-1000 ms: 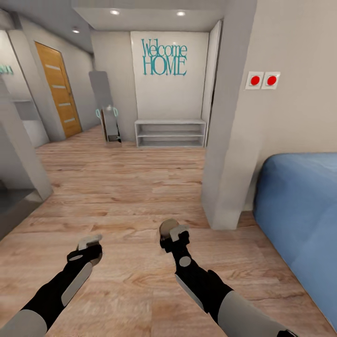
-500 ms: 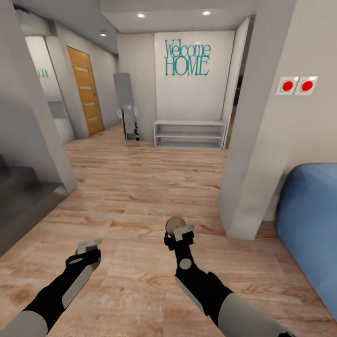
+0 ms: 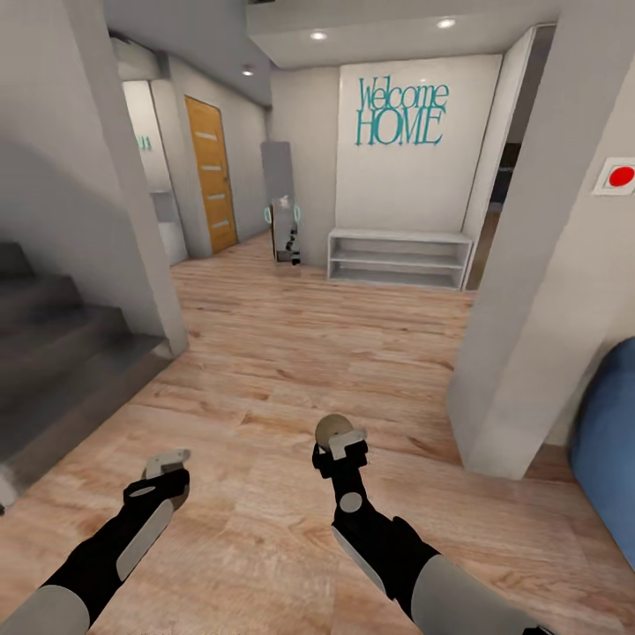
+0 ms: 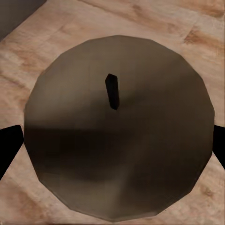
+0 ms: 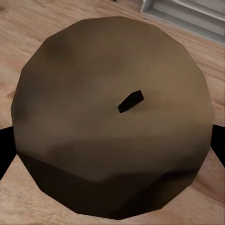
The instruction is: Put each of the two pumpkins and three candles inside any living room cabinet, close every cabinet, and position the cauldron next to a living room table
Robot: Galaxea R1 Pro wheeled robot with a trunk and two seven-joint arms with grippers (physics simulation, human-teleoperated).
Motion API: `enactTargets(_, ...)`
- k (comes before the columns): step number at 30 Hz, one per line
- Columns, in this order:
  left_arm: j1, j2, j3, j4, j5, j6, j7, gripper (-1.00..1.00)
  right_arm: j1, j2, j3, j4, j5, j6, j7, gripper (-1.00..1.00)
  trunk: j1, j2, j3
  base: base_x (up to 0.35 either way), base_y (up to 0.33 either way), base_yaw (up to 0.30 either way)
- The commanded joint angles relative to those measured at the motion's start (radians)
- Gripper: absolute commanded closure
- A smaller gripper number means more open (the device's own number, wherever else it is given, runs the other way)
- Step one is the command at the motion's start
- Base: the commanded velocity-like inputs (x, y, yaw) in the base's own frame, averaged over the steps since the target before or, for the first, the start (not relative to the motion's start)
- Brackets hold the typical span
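Over wood floor (image 3: 265, 353), each claw (image 3: 168, 460) (image 3: 339, 437) grips a candle (image 4: 117, 126) (image 5: 112, 112).

Wood floor (image 3: 291, 353) — white shelf (image 3: 399, 258), orange door (image 3: 212, 174).

Stairs (image 3: 53, 353) lie left, a shelf unit (image 3: 399, 258) stands ahead against the far wall, a sofa (image 3: 608, 441) sits right.
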State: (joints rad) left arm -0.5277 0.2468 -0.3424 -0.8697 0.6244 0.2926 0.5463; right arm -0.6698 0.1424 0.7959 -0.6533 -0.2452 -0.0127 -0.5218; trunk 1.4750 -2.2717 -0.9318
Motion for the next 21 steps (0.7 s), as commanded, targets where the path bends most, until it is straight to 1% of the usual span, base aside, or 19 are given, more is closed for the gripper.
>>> enactTargets(1, 0.000, 0.000, 0.000, 0.000, -0.002, 0.000, -0.002, 1.00, 0.000, 0.000, 0.000, 0.000, 0.002, 0.000, 0.000, 1.00, -0.004, 0.007, 0.003, 0.000, 0.000, 0.285)
enactTargets(14, 0.000, -0.002, 0.000, 0.001, -0.002, 0.000, -0.002, 1.00, -0.001, -0.001, 0.000, 0.000, 0.003, -0.001, 0.000, 1.00, -0.054, 0.098, 0.044, 0.000, 0.000, 0.282)
enactTargets(21, 0.000, -0.002, 0.000, 0.002, -0.002, 0.000, -0.002, 1.00, 0.000, 0.000, 0.000, 0.000, 0.002, 0.000, 0.000, 1.00, -0.081, 0.147, 0.066, 0.000, 0.000, 0.045)
